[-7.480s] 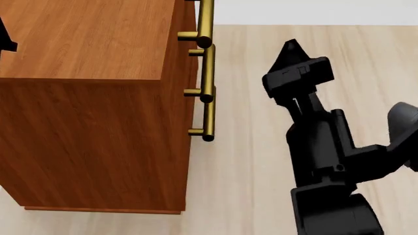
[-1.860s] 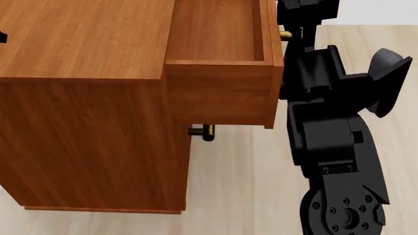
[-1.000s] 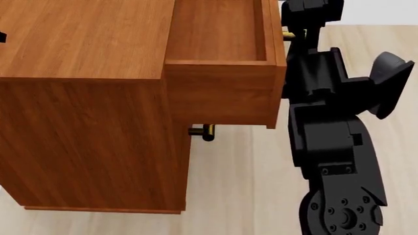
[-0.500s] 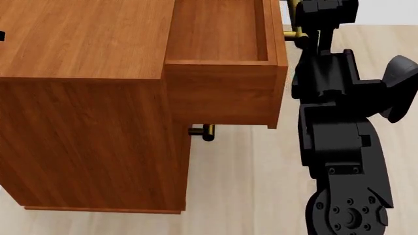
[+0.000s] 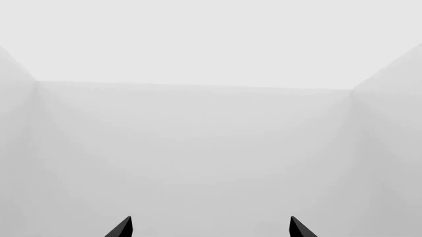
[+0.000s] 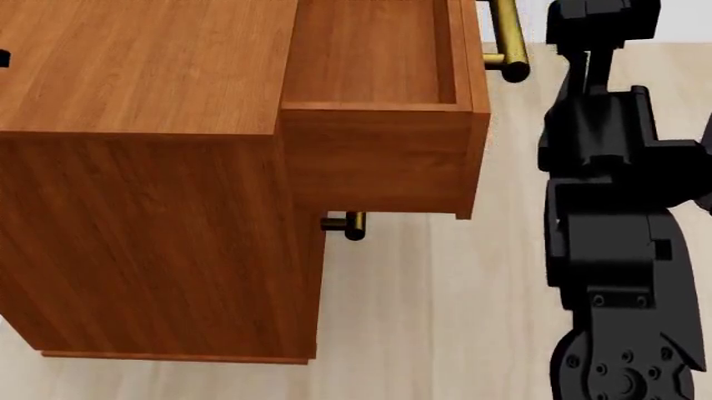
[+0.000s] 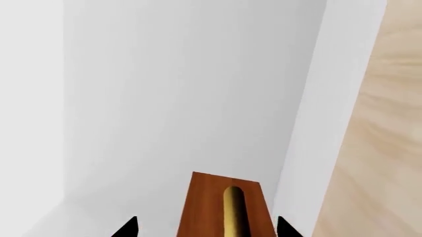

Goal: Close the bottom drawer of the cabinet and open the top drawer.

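Note:
The reddish-brown cabinet (image 6: 145,208) fills the left of the head view. Its top drawer (image 6: 373,58) stands pulled out, empty inside, its brass handle (image 6: 506,37) free at the front. Under it only the end of a lower brass handle (image 6: 347,223) shows, close to the cabinet face; the bottom drawer's front is hidden. My right arm (image 6: 606,167) stands to the right of the top drawer, apart from the handle. My right gripper (image 7: 205,229) is open, with the drawer front (image 7: 201,207) and its handle (image 7: 232,207) seen between the tips. My left gripper (image 5: 209,228) is open and faces blank walls.
Pale wood floor (image 6: 423,317) lies in front of the cabinet and under my right arm. White walls (image 7: 165,98) stand behind the cabinet. A black bit of my left arm (image 6: 5,58) shows at the head view's left edge.
The top drawer, shut 7.5 s ago, is now pulled out. In the last second my right gripper let go of its handle and moved off to the right.

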Robot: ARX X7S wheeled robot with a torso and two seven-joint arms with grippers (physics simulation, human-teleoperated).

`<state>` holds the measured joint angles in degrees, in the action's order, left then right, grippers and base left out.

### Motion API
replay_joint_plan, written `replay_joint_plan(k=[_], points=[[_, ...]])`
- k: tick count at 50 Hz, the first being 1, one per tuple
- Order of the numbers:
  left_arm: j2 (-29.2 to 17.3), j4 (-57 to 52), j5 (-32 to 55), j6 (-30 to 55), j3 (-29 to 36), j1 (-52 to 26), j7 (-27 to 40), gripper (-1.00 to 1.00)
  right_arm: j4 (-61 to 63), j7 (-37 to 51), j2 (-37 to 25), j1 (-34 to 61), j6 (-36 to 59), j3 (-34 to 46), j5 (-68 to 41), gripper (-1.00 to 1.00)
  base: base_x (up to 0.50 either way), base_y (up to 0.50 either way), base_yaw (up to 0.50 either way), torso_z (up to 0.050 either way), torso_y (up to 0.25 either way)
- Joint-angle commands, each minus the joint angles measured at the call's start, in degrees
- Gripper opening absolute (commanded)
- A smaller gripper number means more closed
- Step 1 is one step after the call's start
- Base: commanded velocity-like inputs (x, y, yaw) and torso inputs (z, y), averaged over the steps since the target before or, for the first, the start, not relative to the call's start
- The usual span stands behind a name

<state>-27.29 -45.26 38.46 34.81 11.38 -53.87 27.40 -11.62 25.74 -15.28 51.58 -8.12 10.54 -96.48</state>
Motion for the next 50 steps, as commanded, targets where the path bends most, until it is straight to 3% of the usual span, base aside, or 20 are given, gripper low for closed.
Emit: replay_joint_plan(k=[1,11,27,50], points=[[-0.1,0.1,-0.1,-0.4,0.2,0.3,0.0,1.00,3.9,3.9,-3.5,-0.5,-0.3,1.0,4.1,1.00,0.00,0.00,0.00,0.000,0.000],[0.0,0.5,-0.7,-1.3,0.7,1.0,-0.2,1.00,7.4,10.5,-11.0,2.4,6.3,6.6,10.4,1.00,0.00,0.00,0.00,0.000,0.000],[0.3,1.2,-1.5,-2.8,1.5,2.4,-0.6,1.00,12.0,18.2,-23.0,13.9,24.7,16.6,16.6,1.00,0.00,0.00,0.00,0.001,0.000],[0.0,1.2,-1.2,-3.0,1.6,2.1,-0.3,1.00,7.7,12.2,-24.6,32.9,45.8,28.6,21.0,1.00,0.00,0.00,0.00,0.000,0.000]])
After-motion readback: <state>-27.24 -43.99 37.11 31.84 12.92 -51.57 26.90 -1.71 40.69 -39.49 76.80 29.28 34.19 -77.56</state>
